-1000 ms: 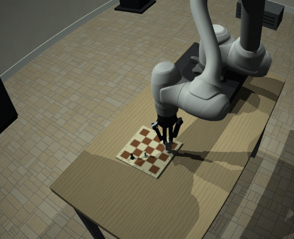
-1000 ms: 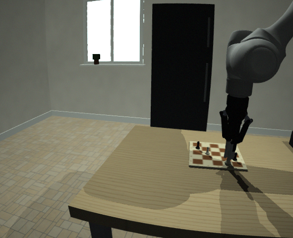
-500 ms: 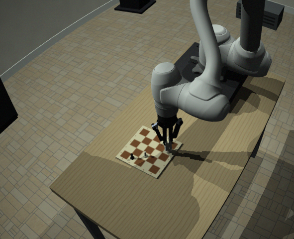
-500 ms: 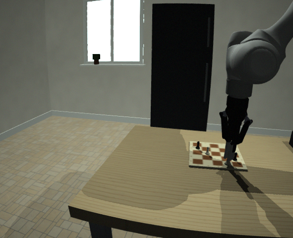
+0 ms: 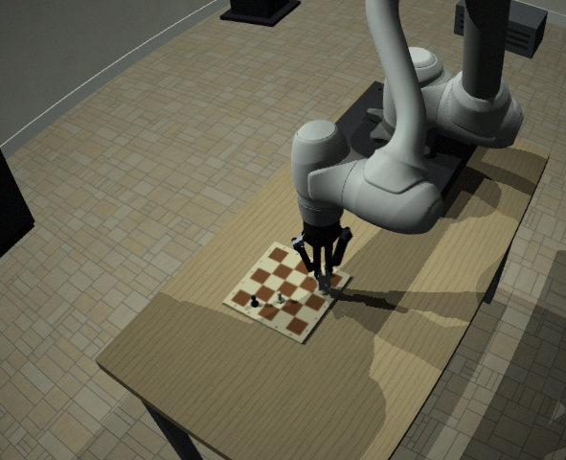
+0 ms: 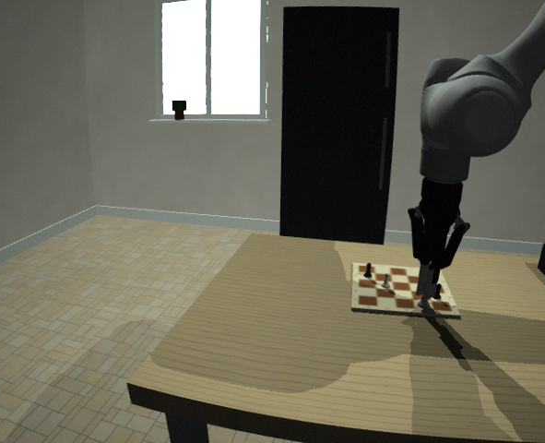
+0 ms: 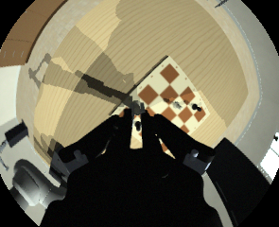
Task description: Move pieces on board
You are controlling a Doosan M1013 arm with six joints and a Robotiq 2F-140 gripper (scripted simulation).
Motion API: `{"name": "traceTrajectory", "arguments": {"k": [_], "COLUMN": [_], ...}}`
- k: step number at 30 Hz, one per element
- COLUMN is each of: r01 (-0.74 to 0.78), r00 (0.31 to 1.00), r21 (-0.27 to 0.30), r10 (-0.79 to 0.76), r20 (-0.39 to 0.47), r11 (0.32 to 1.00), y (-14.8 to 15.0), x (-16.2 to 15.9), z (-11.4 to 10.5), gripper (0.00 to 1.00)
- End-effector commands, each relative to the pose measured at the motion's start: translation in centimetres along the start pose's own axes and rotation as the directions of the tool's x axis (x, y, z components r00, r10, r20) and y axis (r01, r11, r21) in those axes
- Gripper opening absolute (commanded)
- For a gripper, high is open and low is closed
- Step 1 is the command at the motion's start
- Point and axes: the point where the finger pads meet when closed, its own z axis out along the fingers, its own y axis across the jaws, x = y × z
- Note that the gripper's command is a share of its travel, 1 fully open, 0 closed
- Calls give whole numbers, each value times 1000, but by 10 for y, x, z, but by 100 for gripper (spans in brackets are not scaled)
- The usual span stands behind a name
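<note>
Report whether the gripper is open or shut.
Shut on a piece: the gripper stands at the board's edge, fingers nearly together around a small white piece.

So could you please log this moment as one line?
gripper: shut on white chess piece | place: chessboard edge | black pawn, white piece: upright

Wooden table under chessboard

One brown-and-cream checkered chessboard lies on one light wooden table. Four chess pieces are visible: one black pawn-shaped piece near the board's left corner, one pale grey piece beside it, and one white piece at the board's right edge, clamped in the one black two-finger gripper, with one black piece beside it.
</note>
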Motion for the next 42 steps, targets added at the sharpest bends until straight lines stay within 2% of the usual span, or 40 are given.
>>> {"name": "traceTrajectory", "arguments": {"k": [1, 23, 24, 29, 30, 32, 33, 35, 36, 42], "r01": [0, 0, 0, 0, 0, 0, 0, 0, 0, 0], "r00": [1000, 1000, 1000, 1000, 1000, 1000, 1000, 1000, 1000, 1000], "r21": [0, 0, 0, 0, 0, 0, 0, 0, 0, 0], "r10": [0, 0, 0, 0, 0, 0, 0, 0, 0, 0], "r20": [0, 0, 0, 0, 0, 0, 0, 0, 0, 0], "r11": [1000, 1000, 1000, 1000, 1000, 1000, 1000, 1000, 1000, 1000], "y": [0, 0, 0, 0, 0, 0, 0, 0, 0, 0], "x": [0, 0, 0, 0, 0, 0, 0, 0, 0, 0], "z": [0, 0, 0, 0, 0, 0, 0, 0, 0, 0], "gripper": [0, 0, 5, 10, 15, 15, 20, 20, 25, 25]}}
